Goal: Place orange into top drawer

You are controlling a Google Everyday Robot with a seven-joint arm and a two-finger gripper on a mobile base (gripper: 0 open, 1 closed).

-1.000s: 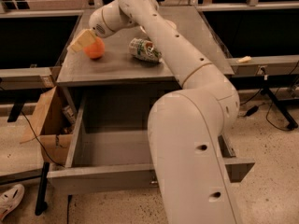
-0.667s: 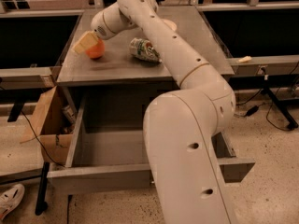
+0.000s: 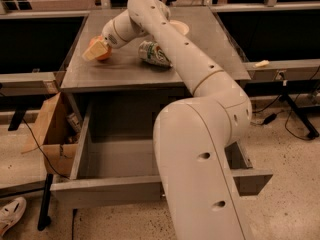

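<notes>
The gripper [image 3: 94,49] sits low over the far left part of the tabletop [image 3: 125,75], right up against the orange [image 3: 104,55]. The fruit shows just behind and to the right of it, partly covered by it. Whether the gripper is clamped on the orange or only spread about it cannot be told from here, but the fruit is still on the surface. The step in hand looks like securing and lifting the orange, so a firm, centred hold matters first, since a round fruit probably rolls out of an off-centre pinch. The green-and-silver drink can [image 3: 154,53] lies on its side near the gripper's right, and the cream-white bowl [image 3: 180,28] is further off beyond the arm. A straight lift keeps clear of both. The top drawer [image 3: 105,192] stands pulled out, below the gripper and nearer the camera, under the table's front edge. The carry should clear that edge before descending, and the release should come low inside the drawer so the orange does not bounce or roll out.
</notes>
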